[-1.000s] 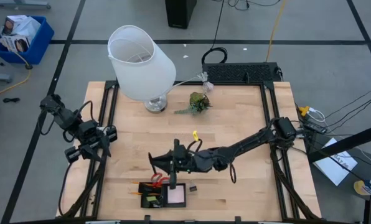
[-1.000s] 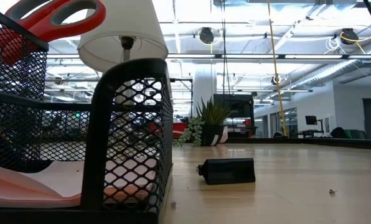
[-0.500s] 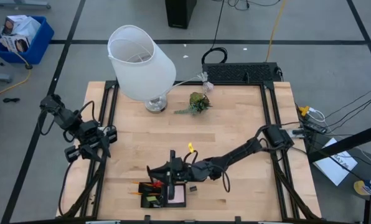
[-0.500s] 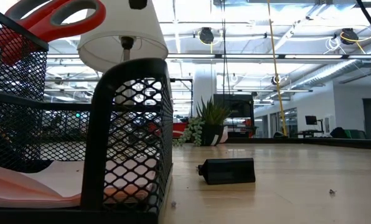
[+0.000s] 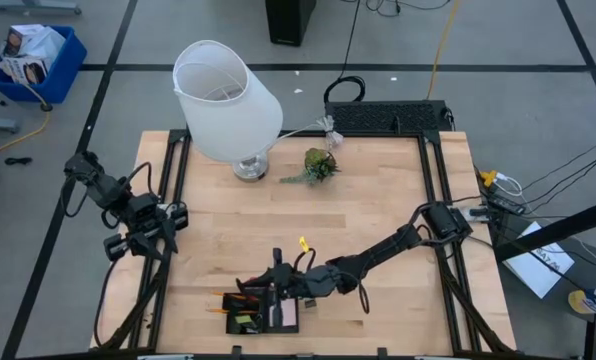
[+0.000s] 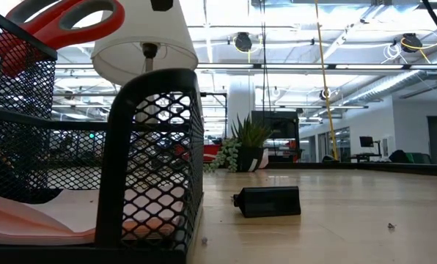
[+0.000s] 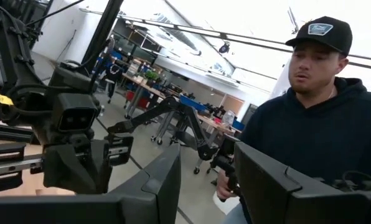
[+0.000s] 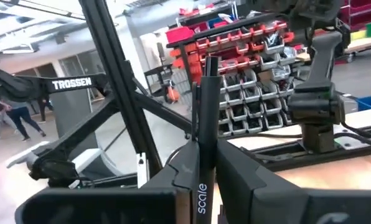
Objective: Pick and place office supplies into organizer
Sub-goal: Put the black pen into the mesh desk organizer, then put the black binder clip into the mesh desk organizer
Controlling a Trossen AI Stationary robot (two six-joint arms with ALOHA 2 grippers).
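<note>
At the counter's near edge, you have the organizer (image 5: 230, 322), black mesh, several compartments.
- Contents already lodged: red-handled scissors (image 6: 64, 22) standing in a tall compartment; pink sticky-note pad (image 6: 42, 213) lying flat in the low tray; orange pencils (image 5: 240, 300) beside them.
- Right hand (image 5: 278, 285): directly over the organizer, pinching a black pen (image 8: 204, 99) that stands upright between its fingers. From the high view you cannot tell whether the pen's tip is already inside a compartment.
- Step in hand, by judgement: placing the pen; pick done, release not yet made.
- Next move calls for: keeping the pen upright over an upright slot, clear of the scissor handles, lowering until the tip is inside the mesh wall, then spreading the fingers and lifting straight up so the pen does not get dragged out.
- Small black clip (image 6: 267, 202): on the bare counter (image 5: 378, 200) just beside the organizer, apart from it; likely your next pick.
- Left hand (image 5: 170, 222): waiting at the counter's left edge, well apart, fingers spread and holding nothing.
- Far side: white lamp (image 5: 228, 100) and green plant sprig (image 5: 320, 163); not for sorting.
</note>
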